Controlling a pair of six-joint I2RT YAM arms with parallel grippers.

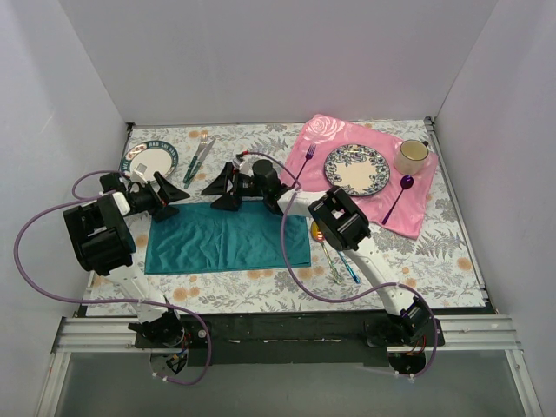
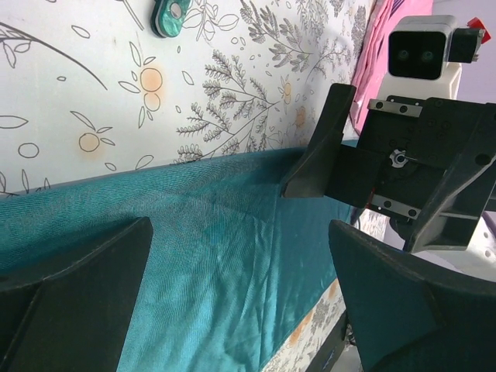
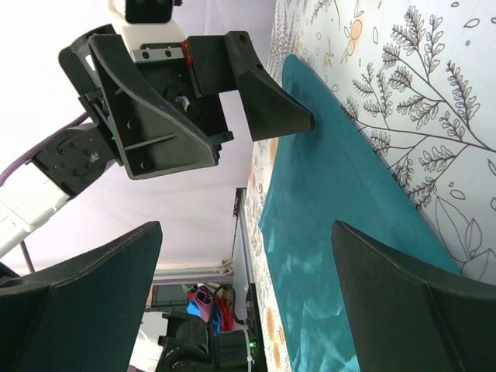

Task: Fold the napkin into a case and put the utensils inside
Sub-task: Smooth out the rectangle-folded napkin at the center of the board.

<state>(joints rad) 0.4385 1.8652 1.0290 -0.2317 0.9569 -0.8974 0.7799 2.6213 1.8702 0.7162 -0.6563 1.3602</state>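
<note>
Apart from the letters on one plate, no text, label, brand, number or sign can be read in any of the views. The small round white plate with a dark blue rim (image 1: 159, 144), in the upper left of the top view, carries pale marks around that rim. They are capital letters, not ornament.

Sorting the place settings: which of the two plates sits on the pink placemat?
The larger floral-rimmed plate, far right. The smaller green-rimmed plate at far left lies on the patterned table, off the placemat.
</note>
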